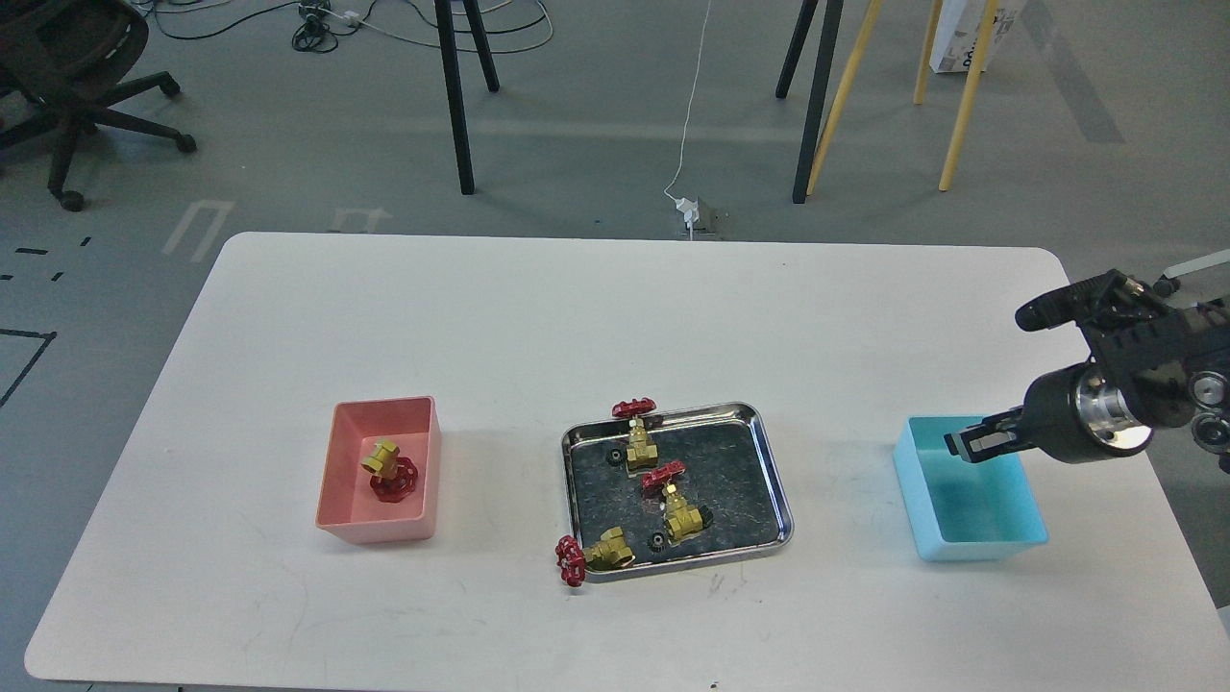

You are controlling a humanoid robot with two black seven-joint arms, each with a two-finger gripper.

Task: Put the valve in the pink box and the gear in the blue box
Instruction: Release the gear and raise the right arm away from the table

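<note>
One brass valve with a red handwheel lies inside the pink box at the left. Three more valves sit in or on the rim of the steel tray, with small black gears among them. The blue box stands at the right; I see nothing in the part of it that shows. My right gripper hangs over the blue box. Its dark fingers are close together, and I cannot tell whether they hold anything. My left gripper is out of view.
The white table carries only the two boxes and the tray. The valve at the tray's front left corner hangs over the rim onto the table. Chair and stand legs are on the floor beyond the far edge.
</note>
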